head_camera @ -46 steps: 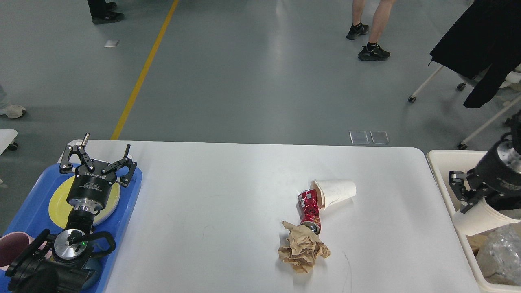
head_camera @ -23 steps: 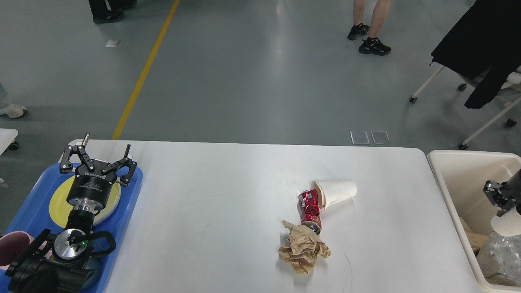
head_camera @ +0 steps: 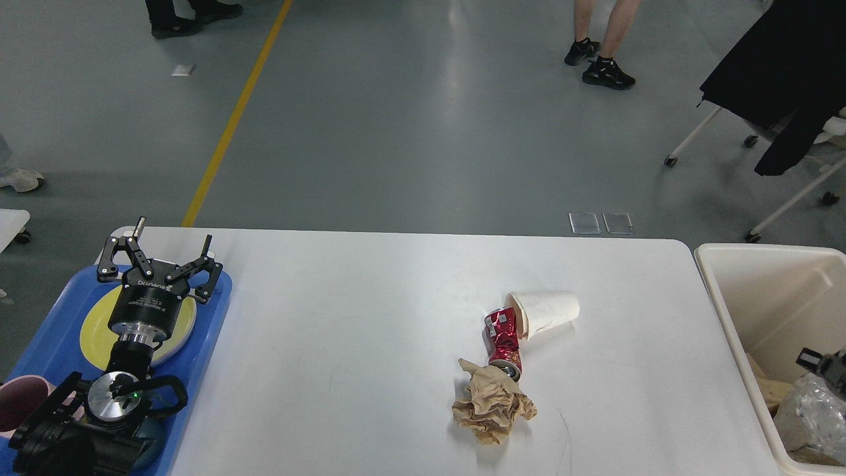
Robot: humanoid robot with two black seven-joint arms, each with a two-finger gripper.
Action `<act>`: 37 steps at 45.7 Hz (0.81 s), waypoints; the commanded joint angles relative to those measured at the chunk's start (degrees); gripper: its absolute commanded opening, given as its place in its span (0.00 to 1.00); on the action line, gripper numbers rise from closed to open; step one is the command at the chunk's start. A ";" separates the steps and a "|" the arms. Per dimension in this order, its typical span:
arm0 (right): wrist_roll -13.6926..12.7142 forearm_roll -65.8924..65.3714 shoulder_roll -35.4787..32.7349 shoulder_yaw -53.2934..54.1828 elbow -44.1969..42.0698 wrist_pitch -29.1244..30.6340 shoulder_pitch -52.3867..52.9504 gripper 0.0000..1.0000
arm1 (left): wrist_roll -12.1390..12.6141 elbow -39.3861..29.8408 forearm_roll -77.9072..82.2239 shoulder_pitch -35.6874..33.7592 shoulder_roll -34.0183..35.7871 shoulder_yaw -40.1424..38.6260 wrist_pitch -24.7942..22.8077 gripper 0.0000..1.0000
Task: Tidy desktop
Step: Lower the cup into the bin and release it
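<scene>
The white desktop (head_camera: 370, 317) fills the middle of the head view. On its right half lie a tipped white paper cup (head_camera: 545, 312), a crushed red can (head_camera: 503, 342) and a crumpled ball of brown paper (head_camera: 492, 404), all touching one another. My left gripper (head_camera: 170, 246) is open and empty above the far edge of a yellow plate (head_camera: 92, 337), far from the litter. Only a small black tip of my right gripper (head_camera: 821, 361) shows at the right edge, low inside the cream bin (head_camera: 740, 291); its fingers cannot be told apart.
A blue tray (head_camera: 56, 317) at the left holds the yellow plate and a dark pink cup (head_camera: 16, 404). The cream bin holds crumpled clear plastic (head_camera: 811, 418) and brown scraps. Beyond the table are people's legs and a chair with a black coat (head_camera: 780, 79).
My right arm, which held a white cup over the bin, has dropped down and right, almost out of view. The cup no longer shows. The left arm has not moved.
</scene>
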 commanded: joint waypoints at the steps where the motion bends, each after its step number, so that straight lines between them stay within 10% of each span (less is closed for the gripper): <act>1: 0.01 0.09 3.51 2.17 -6.19 -4.38 -6.57 0.00 | 0.00 0.04 0.00 0.00 -0.01 0.00 0.01 0.97; 29: 0.01 0.09 7.39 3.14 -10.16 -6.31 -11.33 0.00 | 0.00 0.04 0.00 0.00 -0.01 0.00 0.01 0.97; 34: 0.01 0.09 7.39 3.14 -10.16 -7.89 -11.50 0.81 | 0.00 0.04 0.00 0.00 -0.01 0.00 0.01 0.97; 37: 0.01 0.09 7.47 3.14 -10.16 -8.86 -11.59 1.00 | 0.00 0.04 0.00 0.00 -0.01 0.00 0.01 0.97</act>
